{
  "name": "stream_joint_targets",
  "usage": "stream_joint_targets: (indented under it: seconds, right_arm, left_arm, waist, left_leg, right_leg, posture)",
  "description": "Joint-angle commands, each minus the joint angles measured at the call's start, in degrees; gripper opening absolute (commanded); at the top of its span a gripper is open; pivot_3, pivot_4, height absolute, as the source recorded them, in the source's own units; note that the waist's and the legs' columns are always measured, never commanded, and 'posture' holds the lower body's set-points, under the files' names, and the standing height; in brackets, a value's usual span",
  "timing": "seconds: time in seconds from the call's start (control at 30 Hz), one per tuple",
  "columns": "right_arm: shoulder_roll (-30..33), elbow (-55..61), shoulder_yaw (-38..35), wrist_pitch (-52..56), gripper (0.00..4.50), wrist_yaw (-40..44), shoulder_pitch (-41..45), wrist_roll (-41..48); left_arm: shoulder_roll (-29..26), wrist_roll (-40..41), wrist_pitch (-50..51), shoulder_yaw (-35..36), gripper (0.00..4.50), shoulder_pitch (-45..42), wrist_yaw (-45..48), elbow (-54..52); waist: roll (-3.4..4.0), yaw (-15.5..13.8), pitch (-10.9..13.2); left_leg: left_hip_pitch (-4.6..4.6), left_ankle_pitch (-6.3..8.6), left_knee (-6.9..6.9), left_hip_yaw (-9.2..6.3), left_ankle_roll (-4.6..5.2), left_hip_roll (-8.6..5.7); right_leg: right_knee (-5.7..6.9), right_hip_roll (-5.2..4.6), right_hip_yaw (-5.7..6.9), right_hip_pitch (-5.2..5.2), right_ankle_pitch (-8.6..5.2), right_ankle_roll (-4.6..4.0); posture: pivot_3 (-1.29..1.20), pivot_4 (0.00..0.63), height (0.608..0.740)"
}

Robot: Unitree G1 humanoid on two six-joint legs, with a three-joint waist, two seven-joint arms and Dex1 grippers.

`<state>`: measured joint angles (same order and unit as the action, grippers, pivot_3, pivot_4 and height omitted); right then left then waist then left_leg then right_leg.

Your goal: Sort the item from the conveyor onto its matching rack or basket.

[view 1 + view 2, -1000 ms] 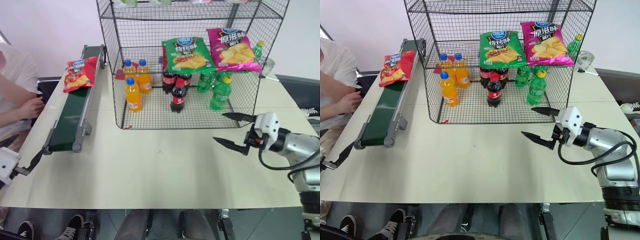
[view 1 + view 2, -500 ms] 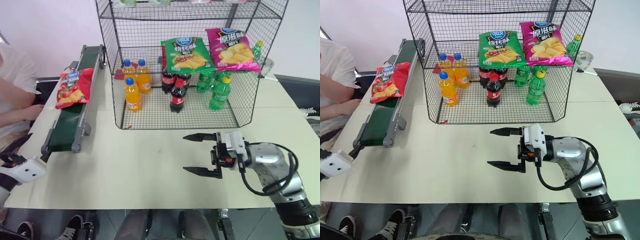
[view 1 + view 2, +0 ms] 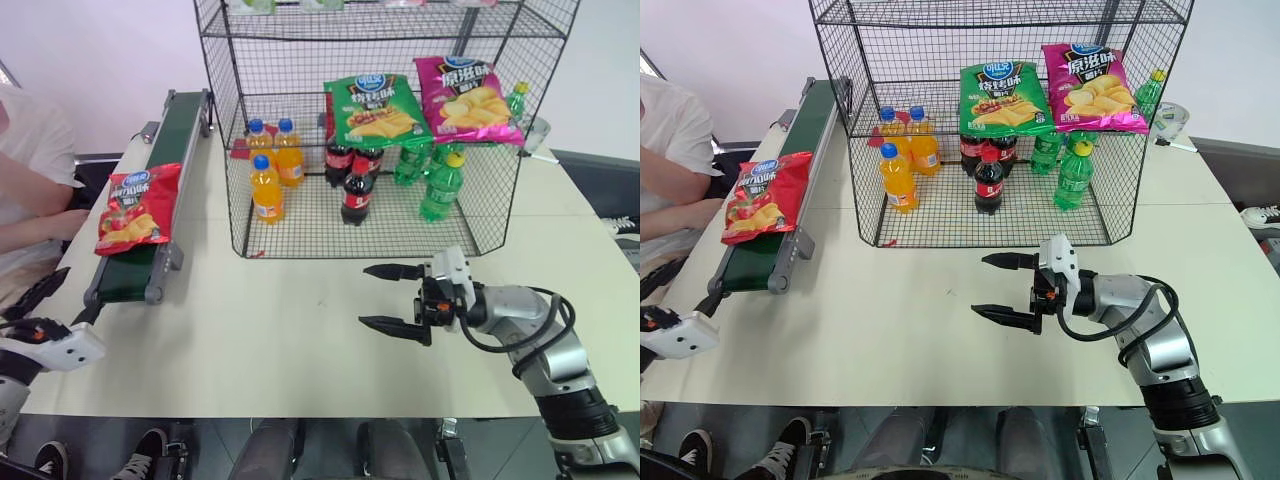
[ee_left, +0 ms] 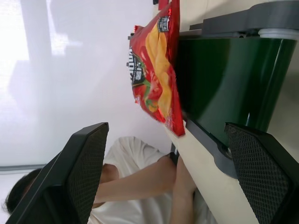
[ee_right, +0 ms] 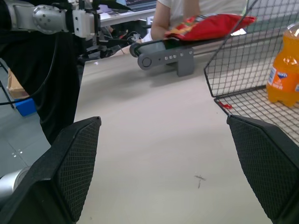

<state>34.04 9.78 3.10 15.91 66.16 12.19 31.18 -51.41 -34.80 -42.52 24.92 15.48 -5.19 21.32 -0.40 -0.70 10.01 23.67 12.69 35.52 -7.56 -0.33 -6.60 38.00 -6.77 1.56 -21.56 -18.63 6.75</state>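
Currently: red chip bag (image 3: 134,208) on the conveyor (image 3: 150,222), just ahead of the left gripper (image 3: 40,305), released; right gripper (image 3: 392,297), released, near the rack (image 3: 370,130).

Bag (image 3: 137,208): glossy crinkled foil. Belt (image 3: 152,210): smooth dark green with sheen, grey metal frame. Rack (image 3: 370,130): black wire mesh; table (image 3: 300,340): matt.

Both eye views look forward and down from above the near edge of the tabletop (image 3: 300,340), sharing the rack (image 3: 380,130) at the far side and the conveyor (image 3: 150,190) on the left. The left wrist view sits close to the conveyor's near end. The right wrist view faces left, low over the tabletop, towards that same end.
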Motion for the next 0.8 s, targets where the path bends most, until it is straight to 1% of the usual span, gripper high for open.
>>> stream_joint_targets:
  seconds: [0.03,0.43,0.7,0.8]
  right_arm:
    - [-0.7,1.6,-0.7,-1.4,4.5,-0.2,0.0,0.1]
    - [-1.0,0.6,-1.3,-2.0,4.5,-0.9,0.6,-0.8]
    - [-0.6,-0.4,-1.4,-3.1,4.5,-0.9,0.7,-1.5]
    - [-0.6,-1.1,-1.8,-3.6,4.5,-1.0,1.0,-1.7]
  left_arm:
    - [-0.9,-0.2,0.9,-1.6,4.12,-0.8,-1.9,-0.4]
    - [-1.1,-0.3,2.9,-6.7,4.12,-2.3,-5.6,1.9]
    - [-1.2,0.3,3.9,-8.0,4.12,-3.1,-8.1,1.9]
    - [-1.1,2.0,3.4,-7.7,4.12,-2.6,-7.4,1.5]
  waist:
    - [0.0,0.0,0.0]
    - [-0.02,0.1,0.0]
    - [-0.02,0.0,0.0]
    - [-0.02,0.0,0.0]
  left_leg:
    - [0.0,0.0,0.0,0.0,0.0,0.0]
    - [-0.03,-0.01,0.0,0.01,0.0,0.0]
    - [-0.06,-0.01,0.0,0.01,-0.01,-0.01]
    - [-0.07,-0.01,0.0,0.01,-0.01,-0.01]
  right_leg:
    - [0.01,0.0,0.0,0.0,0.0,0.0]
    - [0.04,0.0,0.0,0.01,0.01,0.01]
    - [0.06,0.0,0.01,0.03,0.01,0.01]
    - [0.07,0.0,0.01,0.04,0.01,0.01]
  posture:
    - [0.0,0.15,0.74]
    - [0.0,0.15,0.74]
    - [0.0,0.15,0.74]
    - [0.0,0.15,0.74]
